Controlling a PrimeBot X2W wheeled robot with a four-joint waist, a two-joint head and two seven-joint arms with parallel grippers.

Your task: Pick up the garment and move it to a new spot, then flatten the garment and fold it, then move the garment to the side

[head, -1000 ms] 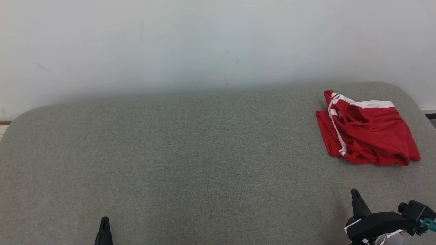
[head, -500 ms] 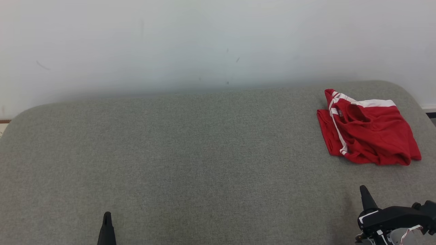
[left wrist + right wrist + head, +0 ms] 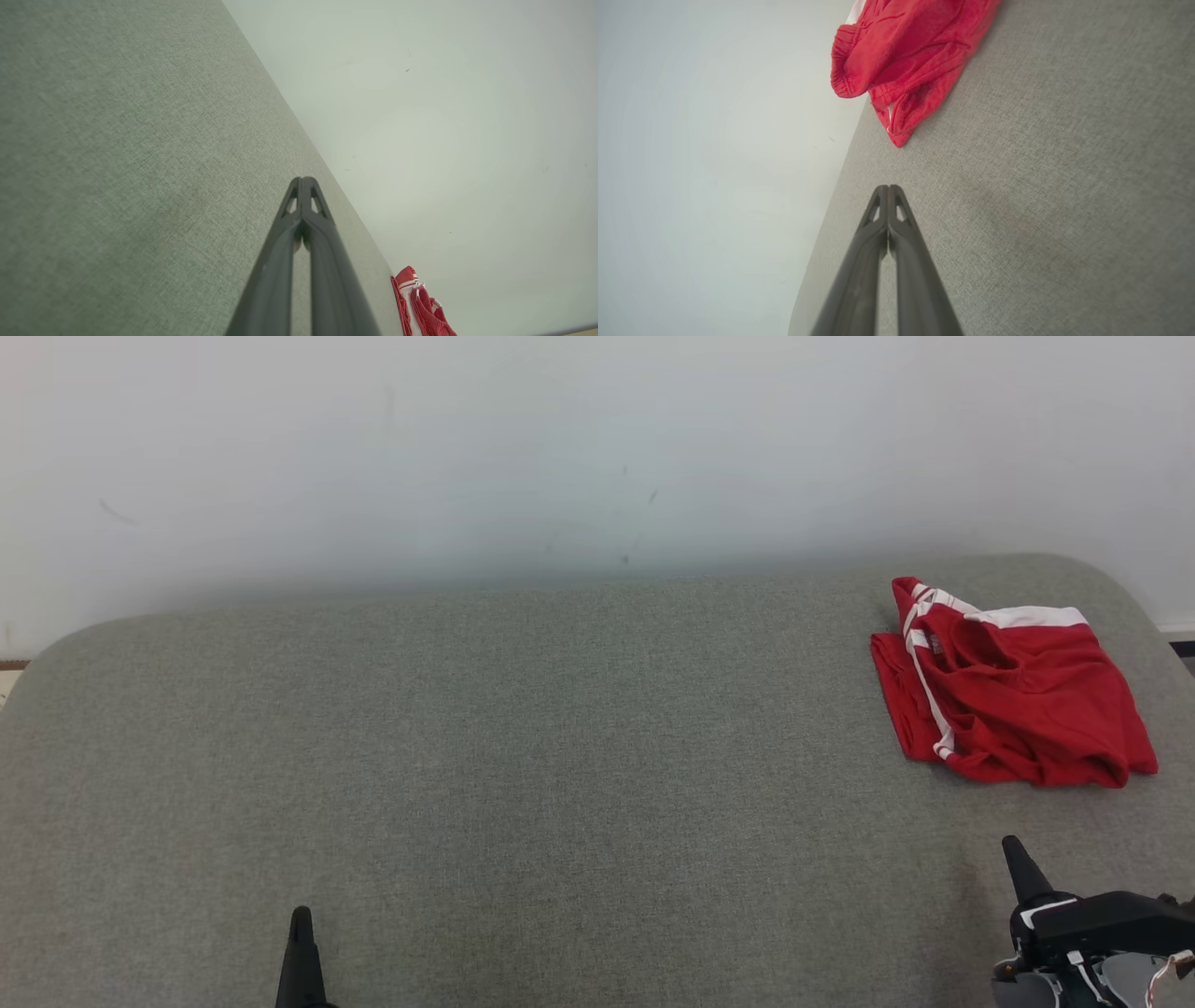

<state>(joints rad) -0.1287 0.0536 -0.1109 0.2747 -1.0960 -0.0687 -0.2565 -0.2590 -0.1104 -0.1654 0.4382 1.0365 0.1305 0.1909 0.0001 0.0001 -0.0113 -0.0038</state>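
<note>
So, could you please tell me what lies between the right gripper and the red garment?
Only bare grey upholstery separates the right gripper from the red garment, as the head and right wrist views show.

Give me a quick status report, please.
Left gripper shut, empty. Right gripper shut, empty. Red garment rumpled, far right of grey cushion. Nothing in the way.
</note>
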